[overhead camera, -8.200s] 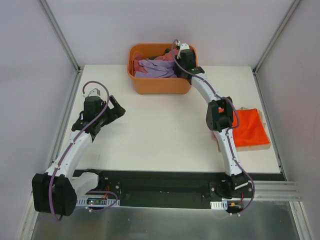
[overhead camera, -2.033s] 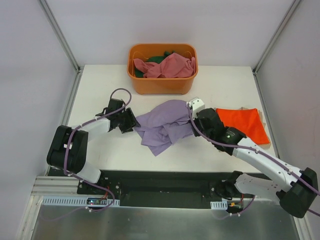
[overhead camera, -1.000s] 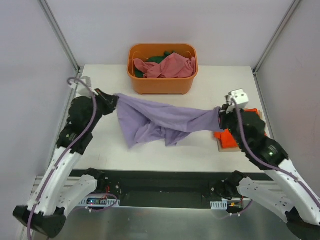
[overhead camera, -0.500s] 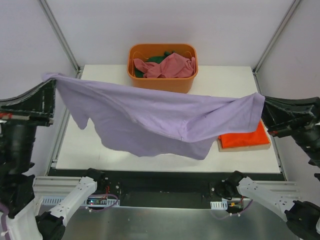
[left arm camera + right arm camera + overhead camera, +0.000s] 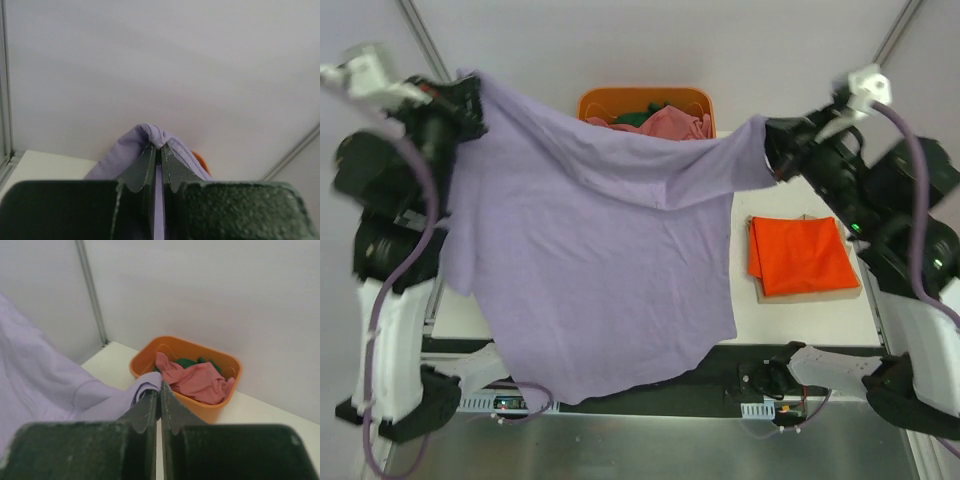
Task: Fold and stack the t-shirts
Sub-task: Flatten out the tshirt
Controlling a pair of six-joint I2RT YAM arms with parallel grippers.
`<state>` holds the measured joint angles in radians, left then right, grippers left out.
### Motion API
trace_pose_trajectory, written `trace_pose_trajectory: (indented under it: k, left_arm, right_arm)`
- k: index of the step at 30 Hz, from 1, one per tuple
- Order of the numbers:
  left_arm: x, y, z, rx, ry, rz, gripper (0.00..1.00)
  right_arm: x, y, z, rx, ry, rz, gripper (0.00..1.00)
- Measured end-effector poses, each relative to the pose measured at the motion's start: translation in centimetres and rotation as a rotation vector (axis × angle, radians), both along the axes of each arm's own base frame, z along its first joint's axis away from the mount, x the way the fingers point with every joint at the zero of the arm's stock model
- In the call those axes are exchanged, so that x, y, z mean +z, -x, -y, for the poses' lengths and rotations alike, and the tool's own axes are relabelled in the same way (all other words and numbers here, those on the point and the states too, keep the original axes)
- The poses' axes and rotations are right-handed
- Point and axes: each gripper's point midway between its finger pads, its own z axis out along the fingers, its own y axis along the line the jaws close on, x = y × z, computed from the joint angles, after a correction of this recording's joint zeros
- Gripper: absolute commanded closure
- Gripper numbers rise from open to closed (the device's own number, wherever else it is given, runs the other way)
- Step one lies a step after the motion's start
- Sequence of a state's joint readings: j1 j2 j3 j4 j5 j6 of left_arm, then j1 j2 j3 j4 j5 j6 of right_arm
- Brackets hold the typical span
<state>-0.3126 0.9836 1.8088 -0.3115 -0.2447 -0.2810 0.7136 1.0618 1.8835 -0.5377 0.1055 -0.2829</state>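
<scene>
A lavender t-shirt (image 5: 590, 260) hangs spread wide, high above the table, stretched between both arms. My left gripper (image 5: 470, 100) is shut on its upper left corner; the wrist view shows purple hem (image 5: 159, 136) pinched at the gripper (image 5: 160, 148). My right gripper (image 5: 775, 150) is shut on the upper right corner, where cloth (image 5: 148, 383) curls over the gripper (image 5: 160, 390). A folded orange-red t-shirt (image 5: 802, 255) lies flat on the table at right. A dusty pink t-shirt (image 5: 197, 381) and a dark green one (image 5: 189, 361) lie crumpled in the orange tub (image 5: 226, 367).
The orange tub (image 5: 595, 101) stands at the table's far edge, its front hidden by the hanging shirt. White walls with metal posts (image 5: 91, 290) enclose the table (image 5: 756, 168). The shirt's lower hem hangs over the near black rail (image 5: 760, 360).
Both arms have risen and swung toward the back, lifting the lavender shirt from a sagging band into a tall hanging sheet. The folded orange-red shirt and tub have not moved.
</scene>
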Motion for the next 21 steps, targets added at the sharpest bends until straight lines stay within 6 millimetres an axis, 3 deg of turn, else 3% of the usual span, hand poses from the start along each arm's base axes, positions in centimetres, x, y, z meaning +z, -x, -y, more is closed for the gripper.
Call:
trace_pose_trajectory:
  k: [5,8,11,13,17,21]
  left_arm:
    - [-4.9,-12.1,3.2,0.036,-0.118,-0.233,1.00]
    - [-6.4,-15.1,4.4,0.022,-0.158,-0.303,1.00]
    - [-5.7,-14.4,4.4,0.014,-0.164,-0.298,1.00]
    - [-4.0,-12.5,3.7,0.017,-0.154,-0.252,1.00]
    - [-1.1,-6.5,1.9,0.016,-0.121,-0.146,1.00]
    - [-2.2,-2.5,-0.3,0.058,-0.104,-0.112,1.00]
  right_arm:
    - [-1.1,-6.5,-1.7,-0.122,0.098,-0.050,1.00]
    - [0.3,-7.8,-2.1,-0.134,0.096,-0.031,0.99]
    - [2.4,-6.2,-1.5,-0.109,0.066,0.013,0.99]
    - [3.7,-4.0,-0.5,-0.079,0.035,0.047,0.99]
    - [4.6,1.4,0.7,0.048,-0.022,0.090,0.99]
    - [3.5,6.0,-0.5,0.254,-0.054,0.085,0.99]
